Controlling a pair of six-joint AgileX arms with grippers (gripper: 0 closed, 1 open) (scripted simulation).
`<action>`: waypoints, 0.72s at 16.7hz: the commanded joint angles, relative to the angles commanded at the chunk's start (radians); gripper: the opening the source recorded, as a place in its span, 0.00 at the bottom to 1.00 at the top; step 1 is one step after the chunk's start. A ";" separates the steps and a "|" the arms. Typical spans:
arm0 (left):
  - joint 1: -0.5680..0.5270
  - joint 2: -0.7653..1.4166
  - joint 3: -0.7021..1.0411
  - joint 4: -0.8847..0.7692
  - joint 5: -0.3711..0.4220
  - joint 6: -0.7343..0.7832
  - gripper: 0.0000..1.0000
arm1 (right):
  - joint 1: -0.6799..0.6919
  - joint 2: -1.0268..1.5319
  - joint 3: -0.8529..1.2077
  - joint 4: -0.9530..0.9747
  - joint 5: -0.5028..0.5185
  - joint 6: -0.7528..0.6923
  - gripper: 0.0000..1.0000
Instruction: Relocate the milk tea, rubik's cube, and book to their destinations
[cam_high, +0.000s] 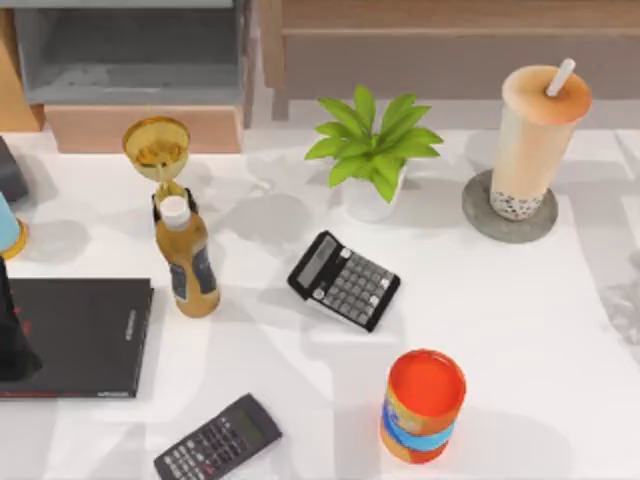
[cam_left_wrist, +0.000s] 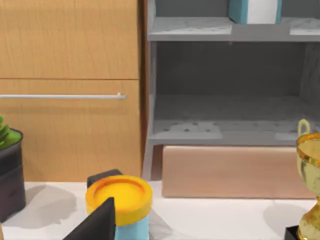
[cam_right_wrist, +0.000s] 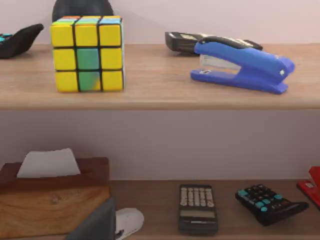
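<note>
Peach milk tea (cam_high: 538, 135) seemingly rests on grey coaster (cam_high: 510, 208).

Book (cam_left_wrist: 253, 10) cut by frame edge; trophy (cam_left_wrist: 310, 190) half cropped; black book (cam_high: 75, 337) partly off-frame.

1. On the table I'm counting two calculators: one in the middle (cam_high: 344, 280) and one at the near edge (cam_high: 218, 439).
2. I'm seeing one milk tea (cam_high: 536, 135), sitting on one grey coaster (cam_high: 480, 215).
3. I'm counting one amber bottle (cam_high: 186, 257), one gold trophy (cam_high: 158, 152), two potted plants (cam_high: 372, 152), one orange-and-blue can (cam_high: 423, 404) and one black flat book (cam_high: 80, 335).
4. On the wooden shelves I'm spotting one rubik's cube (cam_right_wrist: 88, 53), one blue stapler (cam_right_wrist: 242, 64), one tissue box (cam_right_wrist: 54, 195) and four more calculators (cam_right_wrist: 198, 208) (cam_right_wrist: 269, 203).
5. In the grey cabinet I'm making out one light-blue book (cam_left_wrist: 254, 11).
</note>
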 joint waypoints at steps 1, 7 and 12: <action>0.000 0.000 0.000 0.000 0.000 0.000 1.00 | -0.014 -0.115 -0.107 -0.004 -0.016 -0.001 1.00; 0.000 0.000 0.000 0.000 0.000 0.000 1.00 | -0.097 -0.716 -0.693 -0.027 -0.112 -0.007 1.00; 0.000 0.000 0.000 0.000 0.000 0.000 1.00 | -0.140 -0.961 -0.935 -0.039 -0.163 -0.012 1.00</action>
